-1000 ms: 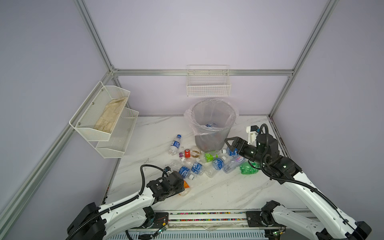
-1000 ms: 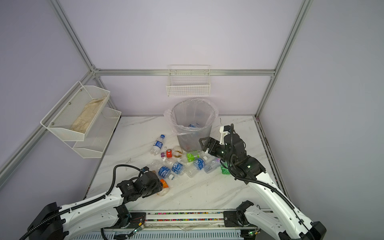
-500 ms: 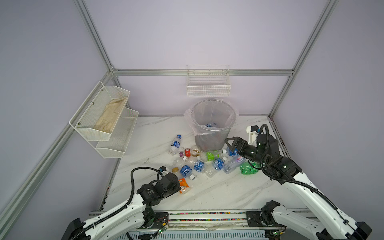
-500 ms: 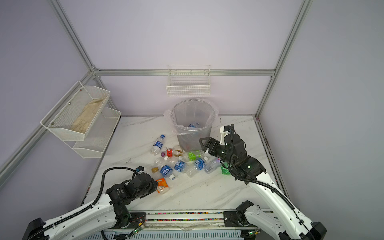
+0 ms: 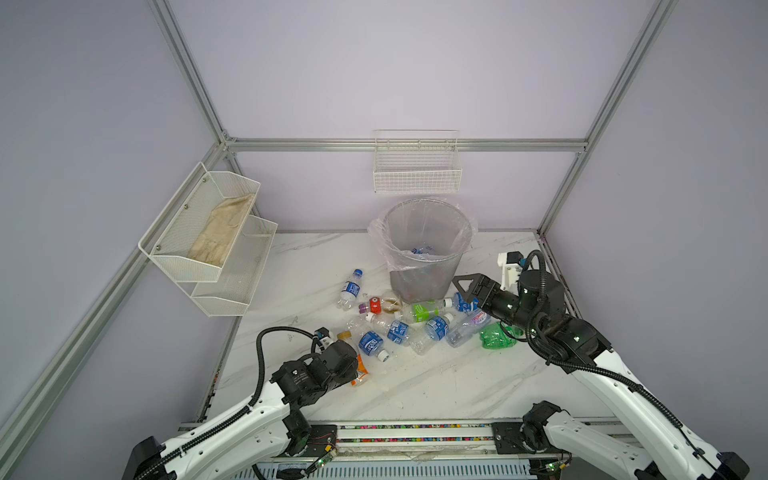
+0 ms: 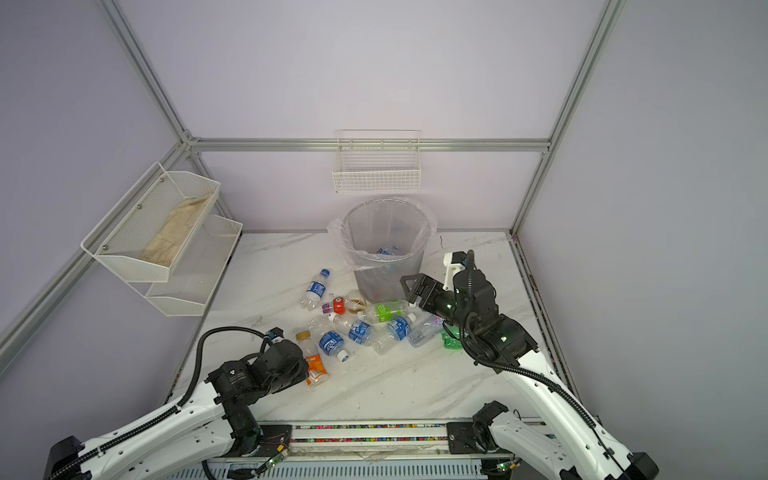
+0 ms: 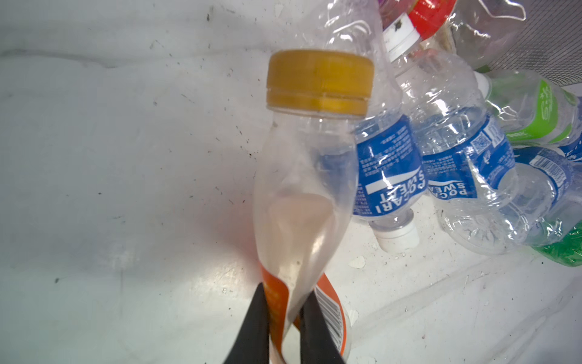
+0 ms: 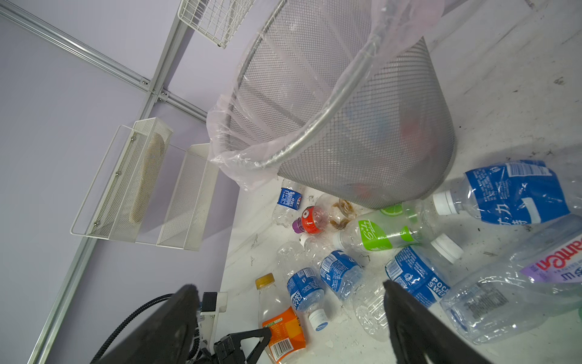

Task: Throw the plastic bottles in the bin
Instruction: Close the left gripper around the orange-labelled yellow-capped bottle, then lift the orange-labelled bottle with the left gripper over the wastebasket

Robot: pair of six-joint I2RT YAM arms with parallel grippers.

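Observation:
My left gripper [image 7: 285, 294] is shut on the orange-labelled end of a clear plastic bottle [image 7: 302, 189] with a yellow cap [image 7: 319, 82], squeezing it flat. In both top views this bottle [image 5: 360, 370] [image 6: 315, 365] lies at the front left of the heap of plastic bottles [image 5: 399, 328] [image 6: 359, 330]. The heap spreads over the marble table in front of the bin [image 5: 424, 270] [image 6: 386, 274] [image 8: 362, 126]. A few bottles show inside the bin. My right gripper [image 5: 469, 291] [image 8: 289, 299] hangs open above the heap's right end, beside the bin, holding nothing.
A white wire basket [image 5: 417, 170] hangs on the back wall above the bin. A two-tier white mesh shelf [image 5: 208, 237] with a beige cloth juts from the left wall. A crushed green bottle [image 5: 496, 336] lies under my right arm. The arm rail [image 5: 415, 432] runs along the front.
My left gripper has closed on the orange-labelled bottle, and the left arm has risen slightly. The right arm has not moved.

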